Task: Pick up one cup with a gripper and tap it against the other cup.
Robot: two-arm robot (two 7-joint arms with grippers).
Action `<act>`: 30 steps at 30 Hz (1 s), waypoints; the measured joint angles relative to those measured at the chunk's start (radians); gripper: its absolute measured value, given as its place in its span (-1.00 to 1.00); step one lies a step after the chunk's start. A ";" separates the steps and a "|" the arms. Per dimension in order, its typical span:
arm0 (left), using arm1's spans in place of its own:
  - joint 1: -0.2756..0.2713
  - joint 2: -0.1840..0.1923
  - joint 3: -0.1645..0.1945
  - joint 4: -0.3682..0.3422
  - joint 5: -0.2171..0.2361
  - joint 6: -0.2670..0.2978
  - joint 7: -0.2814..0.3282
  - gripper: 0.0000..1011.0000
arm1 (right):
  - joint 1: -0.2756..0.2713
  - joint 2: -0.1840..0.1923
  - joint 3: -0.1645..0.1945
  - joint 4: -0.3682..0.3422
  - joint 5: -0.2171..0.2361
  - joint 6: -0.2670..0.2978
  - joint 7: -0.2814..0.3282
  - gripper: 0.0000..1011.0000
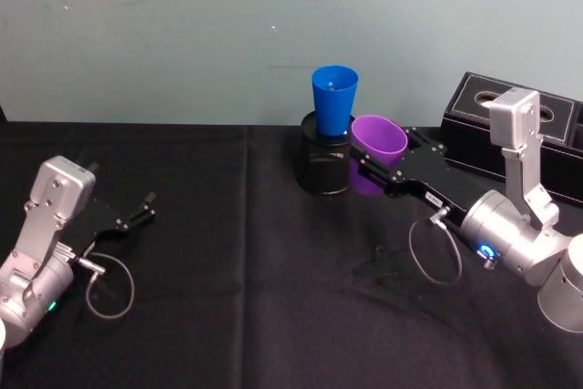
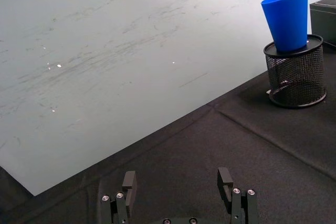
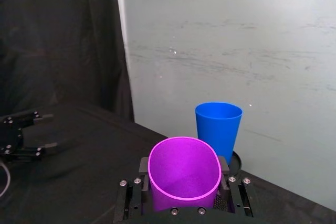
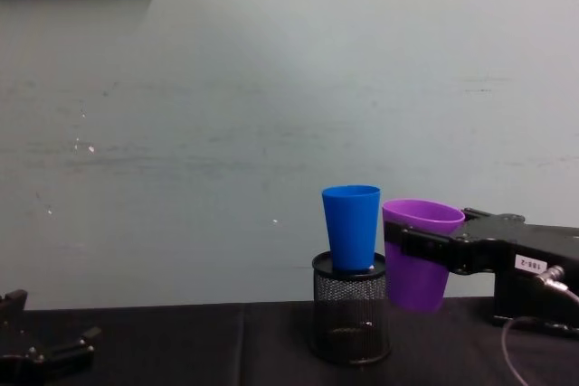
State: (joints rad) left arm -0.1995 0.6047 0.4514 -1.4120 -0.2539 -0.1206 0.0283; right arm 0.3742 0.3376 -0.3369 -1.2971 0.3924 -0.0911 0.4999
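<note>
Purple cup [image 4: 418,287] aloft, tilted, just beside upright blue cup [image 4: 351,228]

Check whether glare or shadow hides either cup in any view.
Head view: even light, purple cup in the right gripper and blue cup read clearly. Chest view: both stand out against the pale wall. Right wrist view: dark curtain and cloth nearly swallow the idle left gripper. No glare on either cup.

I see one small white label [image 4: 527,263] on the black body of the right gripper [image 4: 412,246]; its print is too small for me to read.
</note>
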 joint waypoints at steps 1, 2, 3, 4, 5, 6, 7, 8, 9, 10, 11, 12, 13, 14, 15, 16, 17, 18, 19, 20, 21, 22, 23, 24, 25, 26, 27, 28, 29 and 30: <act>0.000 0.000 0.000 0.000 0.000 0.000 0.000 1.00 | -0.005 0.003 -0.001 -0.007 0.002 0.002 0.001 0.45; 0.000 0.000 0.000 0.000 0.000 0.000 0.000 1.00 | -0.011 0.006 -0.003 -0.014 0.004 0.004 0.001 0.45; 0.000 0.000 0.000 0.000 0.000 0.000 0.000 1.00 | -0.013 0.007 -0.004 -0.017 0.004 0.004 0.000 0.45; 0.000 0.000 0.000 0.000 0.000 0.000 0.000 1.00 | -0.016 0.008 -0.004 -0.020 0.004 0.004 -0.001 0.45; 0.000 0.000 0.000 0.000 0.000 0.000 0.000 1.00 | -0.018 0.009 -0.005 -0.023 0.005 0.004 -0.002 0.45; 0.000 0.000 0.000 0.000 0.000 0.000 0.000 1.00 | -0.021 0.010 -0.005 -0.026 0.005 0.005 -0.003 0.45; 0.000 0.000 0.000 0.000 0.000 0.000 0.000 1.00 | -0.026 0.012 -0.005 -0.031 0.006 0.005 -0.006 0.45; 0.000 0.000 0.000 0.000 0.000 0.000 0.000 1.00 | -0.029 0.013 -0.006 -0.035 0.006 0.005 -0.009 0.45; 0.000 0.000 0.000 0.000 0.000 0.000 0.000 1.00 | -0.031 0.014 -0.006 -0.038 0.006 0.006 -0.010 0.45; 0.000 0.000 0.000 0.000 0.000 0.000 0.000 1.00 | -0.038 0.016 -0.007 -0.046 0.006 0.006 -0.012 0.45; 0.000 0.000 0.000 0.000 0.000 0.000 0.000 1.00 | -0.041 0.017 -0.008 -0.051 0.006 0.006 -0.013 0.45; 0.000 0.000 0.000 0.000 0.000 0.000 0.000 1.00 | -0.044 0.019 -0.009 -0.055 0.006 0.006 -0.015 0.45; 0.000 0.000 0.000 0.000 0.000 0.000 0.000 1.00 | -0.051 0.022 -0.010 -0.063 0.005 0.007 -0.018 0.45; 0.000 0.000 0.000 0.000 0.000 0.000 0.000 1.00 | -0.054 0.023 -0.010 -0.067 0.004 0.007 -0.019 0.45; 0.000 0.000 0.000 0.000 0.000 0.000 0.000 1.00 | -0.057 0.024 -0.011 -0.071 0.003 0.009 -0.022 0.45; 0.000 0.000 0.000 0.000 0.000 0.000 0.000 1.00 | -0.060 0.025 -0.011 -0.076 0.002 0.011 -0.025 0.45; 0.000 0.000 0.000 0.000 0.000 0.000 0.000 1.00 | -0.068 0.029 -0.012 -0.086 0.000 0.014 -0.029 0.45; 0.000 0.000 0.000 0.000 0.000 0.000 0.000 1.00 | -0.072 0.031 -0.013 -0.091 -0.003 0.015 -0.033 0.45; 0.000 0.000 0.000 0.000 0.000 0.000 0.000 1.00 | -0.075 0.033 -0.013 -0.095 -0.006 0.016 -0.035 0.45; 0.000 0.000 0.000 0.000 0.000 0.000 0.000 1.00 | -0.082 0.037 -0.015 -0.103 -0.009 0.018 -0.037 0.45; 0.000 0.000 0.000 0.000 0.000 0.000 0.000 1.00 | -0.085 0.038 -0.015 -0.106 -0.012 0.019 -0.040 0.45; 0.000 0.000 0.000 0.000 0.000 0.000 0.000 1.00 | -0.088 0.041 -0.017 -0.110 -0.019 0.020 -0.043 0.45; 0.000 0.000 0.000 0.000 0.000 0.000 0.000 1.00 | -0.088 0.041 -0.017 -0.110 -0.019 0.020 -0.043 0.45; 0.000 0.000 0.000 0.000 0.000 0.000 0.000 1.00 | -0.091 0.042 -0.019 -0.113 -0.024 0.020 -0.045 0.45; 0.000 0.000 0.000 0.000 0.000 0.000 0.000 1.00 | -0.092 0.042 -0.019 -0.114 -0.026 0.020 -0.046 0.45; 0.000 0.000 0.000 0.000 0.000 0.000 0.000 1.00 | -0.092 0.042 -0.020 -0.115 -0.027 0.020 -0.047 0.45; 0.000 0.000 0.000 0.000 0.000 0.000 0.000 1.00 | -0.093 0.041 -0.020 -0.117 -0.029 0.021 -0.047 0.45; 0.000 0.000 0.000 0.000 0.000 0.000 0.000 1.00 | -0.093 0.041 -0.020 -0.118 -0.029 0.021 -0.047 0.45; 0.000 0.000 0.000 0.000 0.000 0.000 0.000 1.00 | -0.094 0.041 -0.020 -0.118 -0.029 0.021 -0.047 0.45; 0.000 0.000 0.000 0.000 0.000 0.000 0.000 1.00 | -0.094 0.041 -0.020 -0.119 -0.029 0.021 -0.048 0.45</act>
State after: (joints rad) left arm -0.1995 0.6047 0.4514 -1.4120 -0.2539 -0.1205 0.0283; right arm 0.2806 0.3787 -0.3570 -1.4157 0.3633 -0.0697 0.4524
